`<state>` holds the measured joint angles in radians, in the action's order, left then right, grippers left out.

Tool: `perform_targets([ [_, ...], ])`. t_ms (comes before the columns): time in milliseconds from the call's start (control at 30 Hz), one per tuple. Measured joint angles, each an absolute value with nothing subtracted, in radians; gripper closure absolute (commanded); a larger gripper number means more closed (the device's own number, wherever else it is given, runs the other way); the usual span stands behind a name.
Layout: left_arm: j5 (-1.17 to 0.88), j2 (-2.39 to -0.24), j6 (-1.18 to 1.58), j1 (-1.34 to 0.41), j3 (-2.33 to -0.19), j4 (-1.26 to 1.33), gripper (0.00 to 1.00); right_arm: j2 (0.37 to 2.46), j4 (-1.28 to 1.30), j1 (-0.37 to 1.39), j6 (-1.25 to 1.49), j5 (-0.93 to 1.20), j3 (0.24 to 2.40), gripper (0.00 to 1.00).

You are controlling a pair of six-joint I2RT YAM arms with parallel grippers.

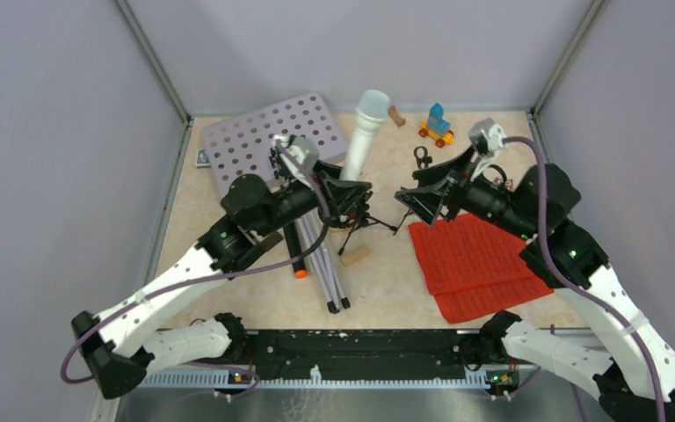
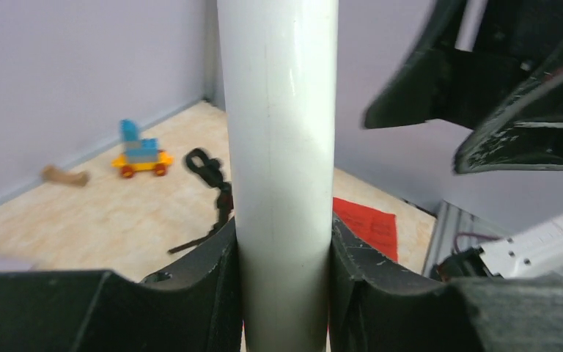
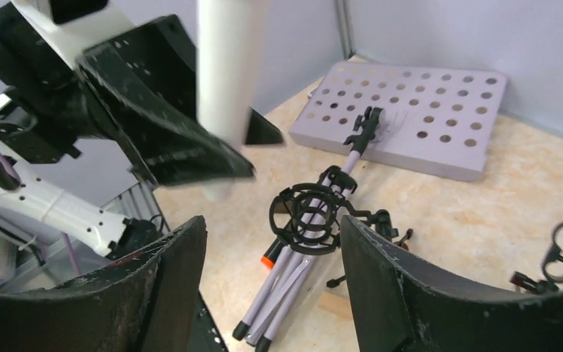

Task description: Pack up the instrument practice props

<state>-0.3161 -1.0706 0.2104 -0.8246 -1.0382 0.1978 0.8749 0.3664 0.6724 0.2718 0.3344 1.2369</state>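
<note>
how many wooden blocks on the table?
2. One wooden block at the far edge, left of the toy car; another near centre, right of the silver tripod legs. More may be hidden.

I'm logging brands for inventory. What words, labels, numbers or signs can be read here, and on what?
None can be read.
The white tube, grey perforated plate, red sheets and toy car show no print.
A small dark patch by the plate's left edge is too small to read.
</note>
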Motion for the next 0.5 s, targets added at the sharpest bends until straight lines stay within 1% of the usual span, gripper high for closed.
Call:
perform_targets([
  [133, -0.061, -0.865, 0.265, -0.824, -0.976, 0.091, 1.0, 0.729, 0.289, 0.672, 0.272, 0.269, 1.123, 0.34],
  [167, 0.033, -0.792, 0.298, -0.824, -0.951, 0.054, 1.0, 0.698, 0.276, 0.672, 0.272, 0.252, 1.103, 0.34],
  [300, 0.269, -0.615, 0.458, -0.821, -0.903, -0.117, 1.0, 0.618, 0.249, 0.672, 0.282, 0.185, 1.048, 0.36],
  [400, 0.393, -0.586, 0.677, -0.82, -0.906, -0.316, 1.0, 0.593, 0.255, 0.672, 0.31, 0.146, 0.999, 0.38],
  [500, 0.451, -0.61, 0.873, -0.82, -0.885, -0.52, 1.0, 0.577, 0.281, 0.672, 0.355, 0.125, 0.934, 0.4],
])
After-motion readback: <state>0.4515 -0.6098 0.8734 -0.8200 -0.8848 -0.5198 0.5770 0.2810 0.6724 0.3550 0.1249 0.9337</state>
